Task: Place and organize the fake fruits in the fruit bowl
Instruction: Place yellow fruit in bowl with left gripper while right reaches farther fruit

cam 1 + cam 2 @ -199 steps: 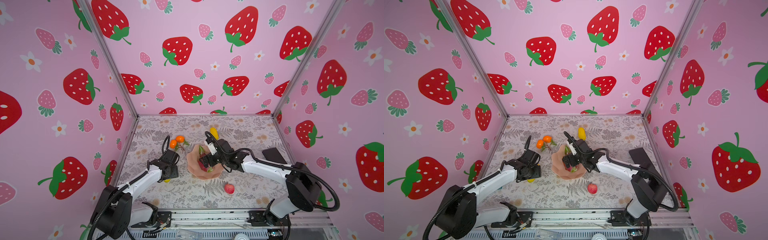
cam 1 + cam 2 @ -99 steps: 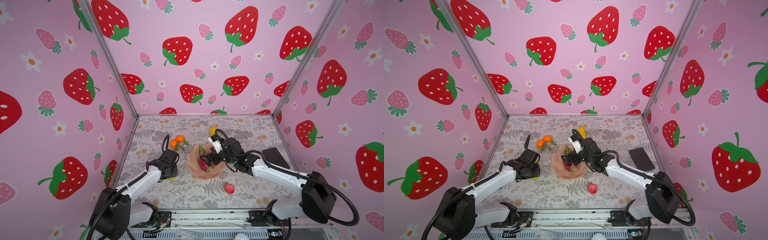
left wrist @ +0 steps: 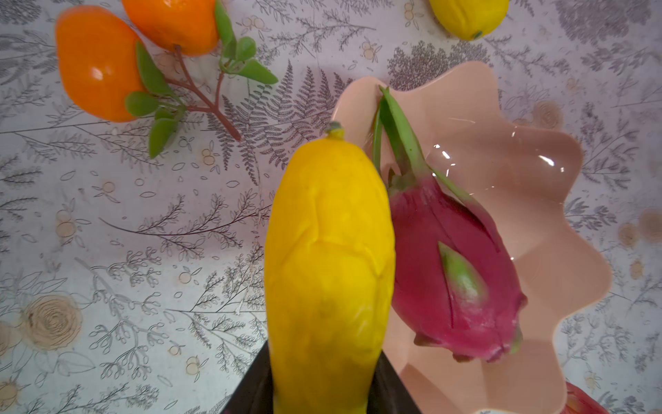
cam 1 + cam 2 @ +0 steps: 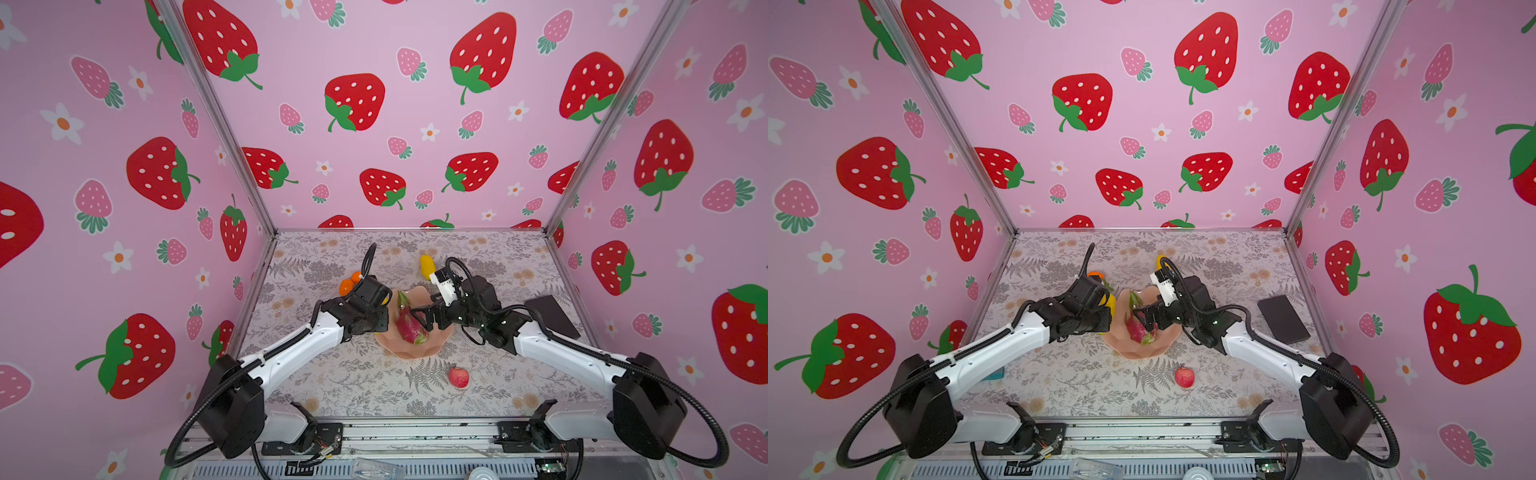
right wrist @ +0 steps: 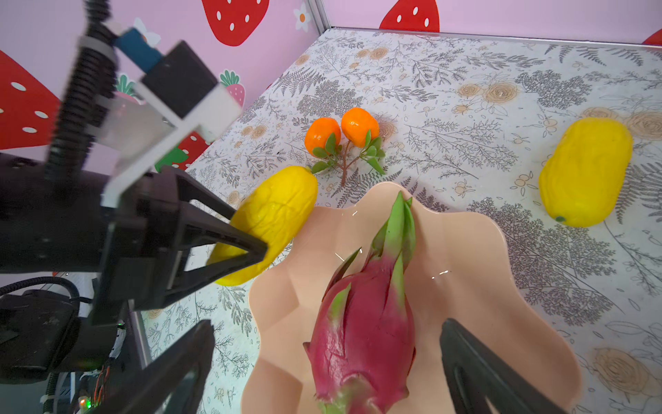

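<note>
The left gripper (image 5: 256, 247) is clamped on a yellow fruit (image 3: 329, 251) just left of the fruit bowl (image 3: 530, 200). Carry it over the rim and lower it beside the dragon fruit (image 3: 447, 272) (already inside), which the wide-open, empty right gripper (image 5: 326, 337) straddles. The right wrist view shows that grip; in both top views the arm hides it.

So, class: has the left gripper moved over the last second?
Yes: the left gripper moved toward the bowl, from beside it up to its rim, gripping a yellow fruit.

The left claw (image 4: 1105, 318) holds a yellow fruit (image 4: 1111, 300) beside the fruit bowl (image 4: 1131, 351), which contains the dragon fruit (image 4: 1140, 330).
</note>
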